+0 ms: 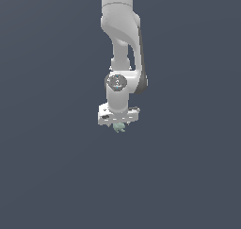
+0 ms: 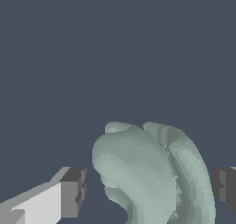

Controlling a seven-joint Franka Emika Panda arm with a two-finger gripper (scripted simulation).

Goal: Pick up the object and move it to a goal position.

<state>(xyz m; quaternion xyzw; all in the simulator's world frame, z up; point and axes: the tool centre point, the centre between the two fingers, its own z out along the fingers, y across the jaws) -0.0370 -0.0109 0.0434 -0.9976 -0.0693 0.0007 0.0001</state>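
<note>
Directly beneath the white Panda arm [image 1: 121, 39], the pale mint-green lump [image 2: 152, 172] sits between the gripper's [image 1: 119, 125] two dark-padded fingers [image 2: 73, 193], which stand apart with a gap visible at one pad, all against a plain, featureless slate-grey ground [image 1: 47, 176].

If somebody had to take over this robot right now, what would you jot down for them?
Gripper: the wrist view shows a gap between one finger and the mint-green lump, so a firm hold cannot be confirmed.
Object: the lump sits between the fingers, right under the white hand.
Done: gripper brought around the lump.
Left: confirm the grasp, then carry it to the goal; no goal marker shows in either view.
</note>
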